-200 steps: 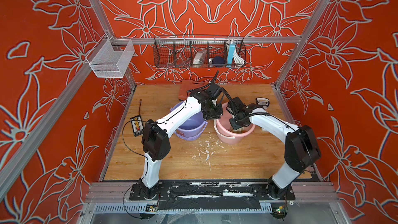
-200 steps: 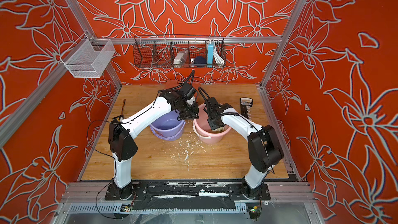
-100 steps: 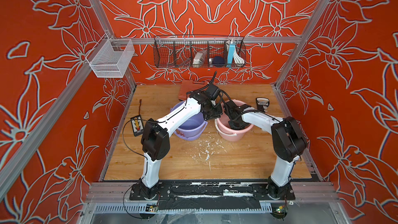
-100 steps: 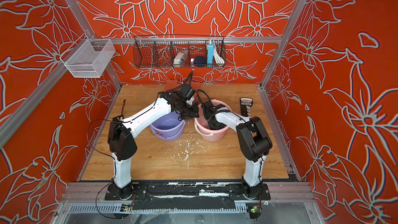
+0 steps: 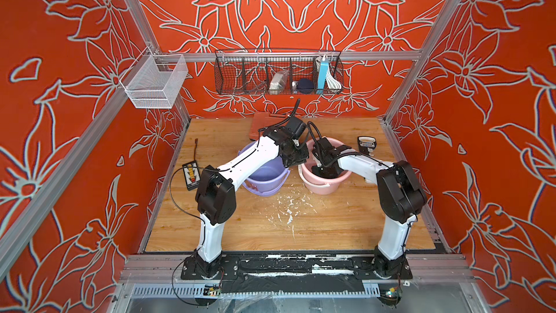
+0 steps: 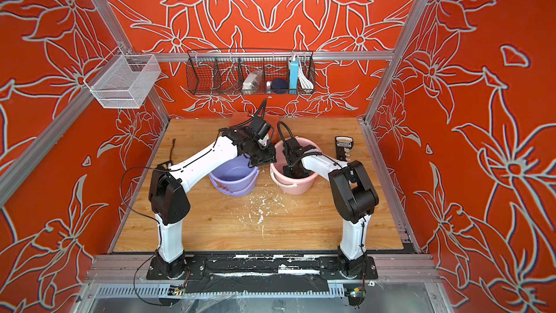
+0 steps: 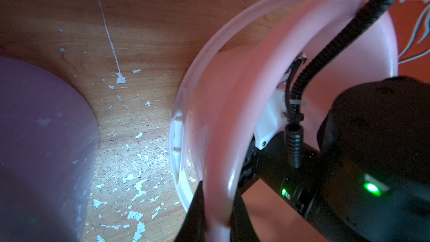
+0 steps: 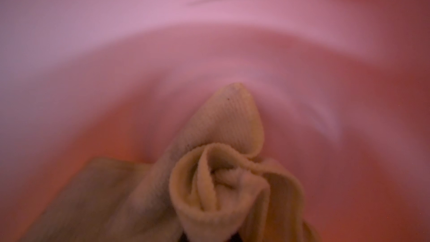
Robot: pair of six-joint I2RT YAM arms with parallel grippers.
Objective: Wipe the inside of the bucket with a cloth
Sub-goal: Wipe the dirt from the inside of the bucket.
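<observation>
- the wooden table (image 5: 331, 224) is carrying two buckets near its middle, with white flecks lying on the boards in front of them.
- the left arm (image 5: 249, 161) is reaching across the purple bucket (image 5: 264, 177) toward the pink bucket (image 5: 323, 186), and the right arm (image 5: 361, 164) is bending down into that pink bucket.
- the pink bucket is standing upright just beside the purple bucket, on the right arm's side. in the left wrist view the two are sitting close but apart.
- the cloth (image 8: 221, 159) is lying inside the pink bucket, bunched into soft folds low against the blurred pink wall.
- the left gripper (image 7: 218, 215) is pinching the pink bucket's rim, one finger outside and one inside, with the jaws narrow.
- the right gripper (image 5: 326, 171) is sitting down inside the pink bucket. its fingers are hiding under the folds, but it is closed tight and seems to be gripping the cloth by its gathered middle.
</observation>
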